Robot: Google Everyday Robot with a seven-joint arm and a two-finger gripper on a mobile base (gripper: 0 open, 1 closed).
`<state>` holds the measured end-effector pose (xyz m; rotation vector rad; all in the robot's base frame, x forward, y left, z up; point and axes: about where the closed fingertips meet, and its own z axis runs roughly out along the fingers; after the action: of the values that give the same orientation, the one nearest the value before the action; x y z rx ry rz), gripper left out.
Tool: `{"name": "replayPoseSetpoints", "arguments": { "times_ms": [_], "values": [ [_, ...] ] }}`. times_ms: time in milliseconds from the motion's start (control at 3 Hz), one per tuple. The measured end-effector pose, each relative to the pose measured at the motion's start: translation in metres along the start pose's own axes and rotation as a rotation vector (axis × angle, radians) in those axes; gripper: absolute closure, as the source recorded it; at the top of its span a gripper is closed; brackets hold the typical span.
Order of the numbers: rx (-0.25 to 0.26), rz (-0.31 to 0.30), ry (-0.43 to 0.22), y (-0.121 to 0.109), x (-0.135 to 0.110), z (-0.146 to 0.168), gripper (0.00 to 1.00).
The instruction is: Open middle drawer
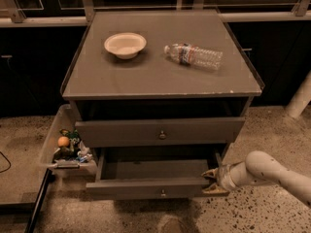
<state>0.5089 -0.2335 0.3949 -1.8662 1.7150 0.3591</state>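
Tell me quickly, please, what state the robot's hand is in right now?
Hand: at the right end of the pulled-out drawer front; it is open.
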Motion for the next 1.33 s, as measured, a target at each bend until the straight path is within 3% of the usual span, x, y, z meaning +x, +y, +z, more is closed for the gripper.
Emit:
{"name": "replayPoseSetpoints", "arguments": {
  "times_ms": [333,667,1000,1333],
  "values": [
    [0.000,0.000,0.000,0.000,0.000,0.000,0.16],
    [-0.028,-0.004,-0.014,0.020,0.001,0.002,0.00],
    [-0.051,-0.017,-0.026,0.052,0.002,-0.003,0.19],
    [-0.052,-0.021,-0.027,0.054,-0.001,-0.006,0.42]
  ]
}}
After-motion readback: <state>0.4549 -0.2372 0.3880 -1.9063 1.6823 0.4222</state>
